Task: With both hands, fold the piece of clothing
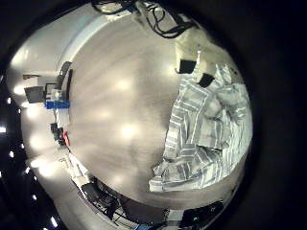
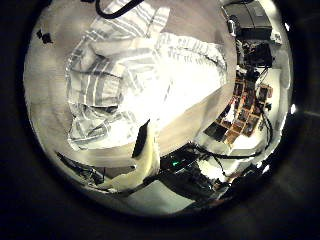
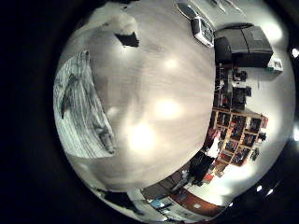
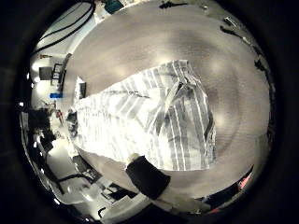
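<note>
A striped piece of clothing (image 2: 130, 80) lies crumpled and partly spread on the wooden table (image 2: 195, 110). In the left thumb side palm view it fills much of the table under the palm, and one finger of my left hand (image 2: 143, 152) reaches in bent, above the cloth's edge. The left little finger side palm view shows the clothing (image 1: 206, 125) at one side of the table (image 1: 115, 96). The right little finger side palm view shows the clothing (image 3: 79, 107) at the table's edge.
Small devices (image 1: 58, 96) stand at the table's edge in the left little finger side palm view. A box (image 3: 201, 33) sits past the table's far end and shelves (image 3: 234, 121) stand in the room beyond. A broad bare stretch of table (image 3: 159, 103) lies beside the clothing.
</note>
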{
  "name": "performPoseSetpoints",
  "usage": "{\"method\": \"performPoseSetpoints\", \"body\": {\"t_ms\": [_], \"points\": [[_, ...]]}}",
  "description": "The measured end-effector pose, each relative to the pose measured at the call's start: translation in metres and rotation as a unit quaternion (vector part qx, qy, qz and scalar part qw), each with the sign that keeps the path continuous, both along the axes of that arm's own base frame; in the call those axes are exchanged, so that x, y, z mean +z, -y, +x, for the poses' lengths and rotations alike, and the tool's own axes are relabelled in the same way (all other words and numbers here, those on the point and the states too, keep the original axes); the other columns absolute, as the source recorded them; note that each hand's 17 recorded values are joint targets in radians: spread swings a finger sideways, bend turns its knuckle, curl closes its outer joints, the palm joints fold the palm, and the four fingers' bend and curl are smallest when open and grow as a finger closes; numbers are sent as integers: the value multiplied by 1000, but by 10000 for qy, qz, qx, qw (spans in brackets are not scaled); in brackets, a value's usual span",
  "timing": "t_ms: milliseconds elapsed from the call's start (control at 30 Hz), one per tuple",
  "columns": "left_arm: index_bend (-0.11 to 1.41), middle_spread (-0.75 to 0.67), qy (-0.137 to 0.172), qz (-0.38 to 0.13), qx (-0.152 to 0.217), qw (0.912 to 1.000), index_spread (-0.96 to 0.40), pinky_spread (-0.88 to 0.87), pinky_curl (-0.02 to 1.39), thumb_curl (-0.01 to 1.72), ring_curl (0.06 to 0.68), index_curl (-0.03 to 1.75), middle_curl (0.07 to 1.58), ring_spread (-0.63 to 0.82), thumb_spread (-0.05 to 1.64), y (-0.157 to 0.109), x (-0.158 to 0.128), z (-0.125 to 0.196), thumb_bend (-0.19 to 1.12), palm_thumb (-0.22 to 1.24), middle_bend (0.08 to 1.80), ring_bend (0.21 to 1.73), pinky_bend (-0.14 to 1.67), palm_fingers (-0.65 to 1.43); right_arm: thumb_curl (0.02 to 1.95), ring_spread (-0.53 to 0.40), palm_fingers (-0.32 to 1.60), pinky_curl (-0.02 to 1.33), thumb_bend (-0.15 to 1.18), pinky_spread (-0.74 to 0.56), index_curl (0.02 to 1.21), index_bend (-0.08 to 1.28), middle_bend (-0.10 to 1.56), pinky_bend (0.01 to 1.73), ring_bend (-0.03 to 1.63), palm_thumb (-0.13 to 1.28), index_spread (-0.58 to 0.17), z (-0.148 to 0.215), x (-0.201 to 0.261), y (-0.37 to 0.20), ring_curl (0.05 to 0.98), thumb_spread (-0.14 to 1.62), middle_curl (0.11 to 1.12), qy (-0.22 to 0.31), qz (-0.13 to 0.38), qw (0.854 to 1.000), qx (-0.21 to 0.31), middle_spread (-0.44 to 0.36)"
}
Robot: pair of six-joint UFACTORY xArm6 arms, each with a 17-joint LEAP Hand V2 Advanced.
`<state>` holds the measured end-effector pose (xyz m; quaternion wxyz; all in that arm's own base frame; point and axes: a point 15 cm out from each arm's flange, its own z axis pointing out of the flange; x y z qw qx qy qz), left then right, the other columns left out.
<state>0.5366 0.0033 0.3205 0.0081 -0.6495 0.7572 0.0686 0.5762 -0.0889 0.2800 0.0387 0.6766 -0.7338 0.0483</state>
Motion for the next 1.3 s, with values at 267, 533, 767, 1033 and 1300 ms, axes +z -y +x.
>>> {"method": "performPoseSetpoints", "body": {"t_ms": [267, 533, 767, 1033, 1300], "points": [[174, 298, -474, -174, -140, 9986, -17, 385, 463, 311, 267, 638, 440, 356, 1067, 2, -10, -51, -24, 272, 142, 782, 504, -47, 293, 61, 206, 429, -18, 445, 376, 158, 470, 863, 897, 282, -341, -5, -22, 1, 331, 1222, 394, -229, 160, 9995, -152, -16], [176, 286, -676, -372, -111, 9970, 1, 406, 421, 307, 248, 534, 377, 379, 1076, 17, -63, -77, -19, 300, 178, 744, 452, 8, 303, 44, 212, 401, -15, 441, 346, 166, 477, 847, 899, 322, -299, -5, -71, -12, 314, 1202, 388, -618, 309, 9975, -146, 6], [180, 271, -824, -394, -31, 9958, 9, 409, 401, 303, 239, 479, 345, 375, 1088, 17, -91, -80, -18, 318, 175, 723, 439, 30, 311, 69, 217, 379, -22, 444, 336, 171, 438, 857, 876, 324, -275, 4, -91, -27, 289, 1168, 373, -617, 291, 9975, -168, 34], [182, 266, -803, -367, -35, 9961, 13, 410, 385, 299, 231, 441, 321, 376, 1101, 15, -89, -79, -20, 329, 174, 704, 426, 47, 318, 99, 240, 350, -23, 447, 333, 176, 416, 853, 867, 319, -254, 6, -107, -33, 268, 1137, 364, -686, 289, 9971, -151, 52], [182, 265, -816, -357, -34, 9960, 13, 409, 375, 293, 229, 418, 307, 376, 1102, 15, -87, -80, -21, 338, 173, 694, 418, 59, 324, -4, 498, 307, -22, 360, 346, 201, 472, 830, 973, 323, -262, 2, -116, -33, 267, 1120, 373, -803, 296, 9962, -136, 16]]}}
